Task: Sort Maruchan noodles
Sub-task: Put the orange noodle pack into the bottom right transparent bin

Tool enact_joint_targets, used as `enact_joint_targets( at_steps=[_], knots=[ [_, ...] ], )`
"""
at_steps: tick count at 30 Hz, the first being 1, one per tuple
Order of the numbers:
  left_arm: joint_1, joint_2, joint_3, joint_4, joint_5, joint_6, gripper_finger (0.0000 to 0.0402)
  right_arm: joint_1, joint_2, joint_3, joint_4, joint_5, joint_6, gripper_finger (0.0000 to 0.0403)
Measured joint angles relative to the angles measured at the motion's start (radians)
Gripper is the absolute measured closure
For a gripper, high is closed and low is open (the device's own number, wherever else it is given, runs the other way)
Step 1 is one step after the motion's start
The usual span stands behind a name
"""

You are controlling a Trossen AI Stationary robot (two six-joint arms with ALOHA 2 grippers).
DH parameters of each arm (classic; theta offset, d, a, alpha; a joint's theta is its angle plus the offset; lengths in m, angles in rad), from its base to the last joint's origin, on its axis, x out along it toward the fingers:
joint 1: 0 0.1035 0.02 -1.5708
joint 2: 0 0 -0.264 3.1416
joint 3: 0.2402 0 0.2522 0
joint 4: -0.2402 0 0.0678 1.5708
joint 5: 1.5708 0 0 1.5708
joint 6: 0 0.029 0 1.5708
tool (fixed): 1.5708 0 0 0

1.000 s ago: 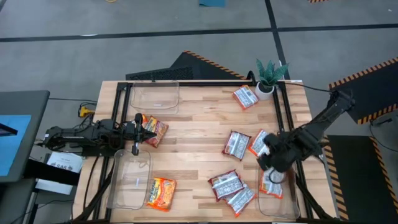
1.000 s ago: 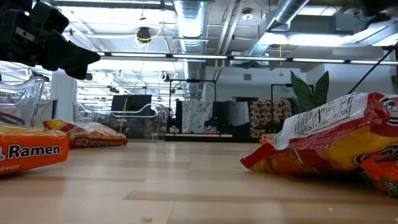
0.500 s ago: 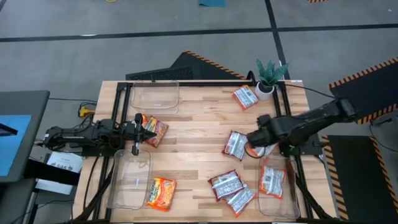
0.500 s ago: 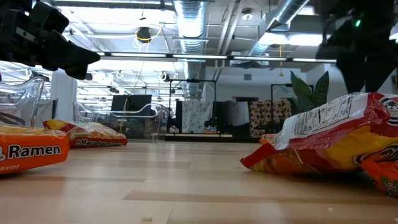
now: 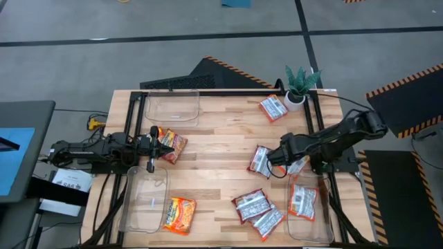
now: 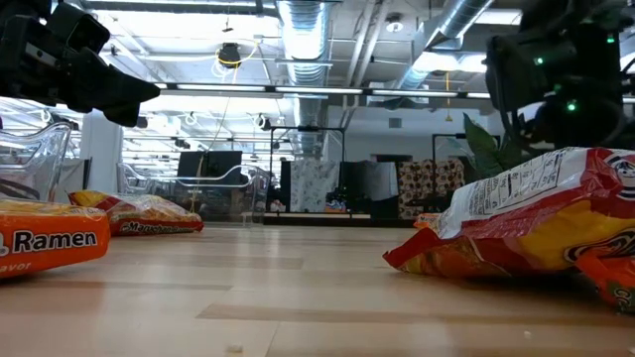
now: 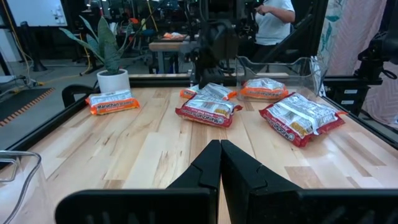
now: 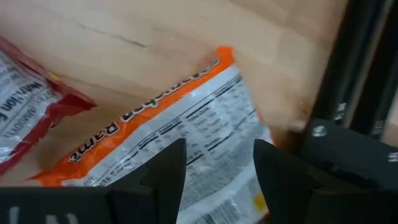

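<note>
High view: my right gripper (image 5: 275, 158) and its arm cover most of an orange-edged packet (image 5: 299, 164); print there too small to read; low view: the near packet (image 6: 45, 245) is cut by the frame edge, only "Ramen" legible; the big packet (image 6: 536, 223) also runs off frame; right wrist view: the silver packet (image 8: 180, 143) is blurred, its small print unreadable, lower part hidden behind the fingers (image 8: 163, 171).
</note>
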Motion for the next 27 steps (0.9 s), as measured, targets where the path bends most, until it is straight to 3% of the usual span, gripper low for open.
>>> enact_joint_targets(
  at_steps=[10,20,27],
  knots=[
    [0.0,0.0,0.0,0.0,0.0,0.0,0.0401,-0.006,0.0,-0.032,0.085,0.006,0.0,0.0234],
    [0.0,0.0,0.0,0.0,0.0,0.0,0.0401,-0.044,-0.001,-0.032,0.084,0.006,-0.031,0.0389],
    [0.0,0.0,0.0,0.0,0.0,0.0,0.0402,-0.048,0.002,0.023,0.036,0.023,-0.077,0.0396]
  ],
)
